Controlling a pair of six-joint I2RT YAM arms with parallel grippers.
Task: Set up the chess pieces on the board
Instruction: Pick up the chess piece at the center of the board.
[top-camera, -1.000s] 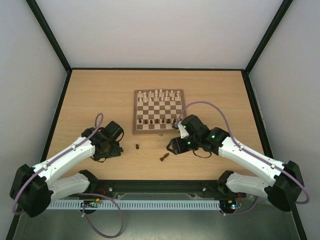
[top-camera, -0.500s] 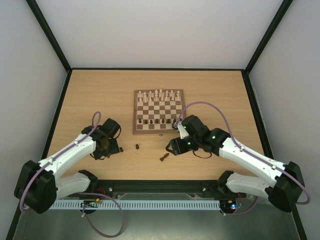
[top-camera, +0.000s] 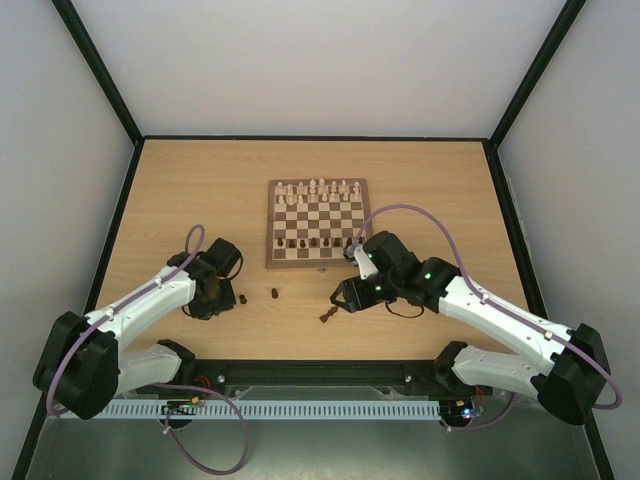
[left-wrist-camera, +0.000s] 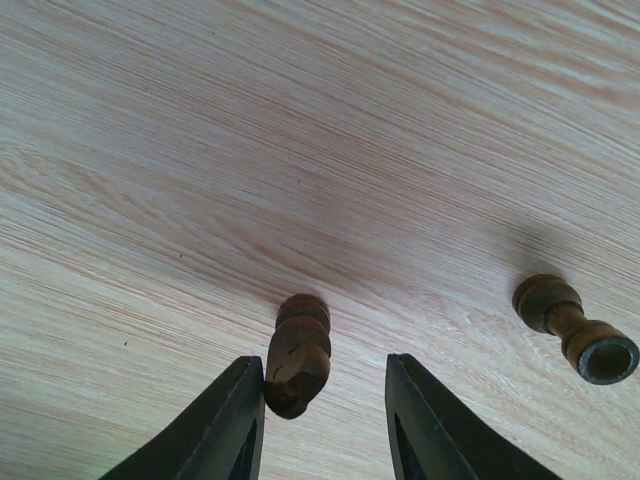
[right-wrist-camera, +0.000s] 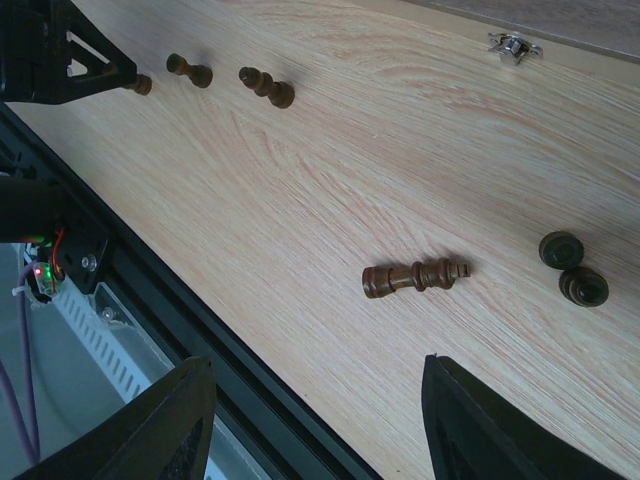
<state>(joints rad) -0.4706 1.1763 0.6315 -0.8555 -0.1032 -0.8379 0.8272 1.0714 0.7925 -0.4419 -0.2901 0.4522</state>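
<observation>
The board lies mid-table, with cream pieces on its far rows and several dark pieces on its near row. Several dark pieces lie loose on the table in front of it. My left gripper is open around one lying dark piece, which is right against the left finger. A second dark piece lies to its right. My right gripper is open and empty above a lying dark king.
Two small dark pieces lie right of the king in the right wrist view. The board's metal clasp is at its near edge. The black table rail runs close below the right gripper.
My left gripper has drawn back slightly to the left, uncovering the dark piece at its fingertips. The right arm has barely moved.
</observation>
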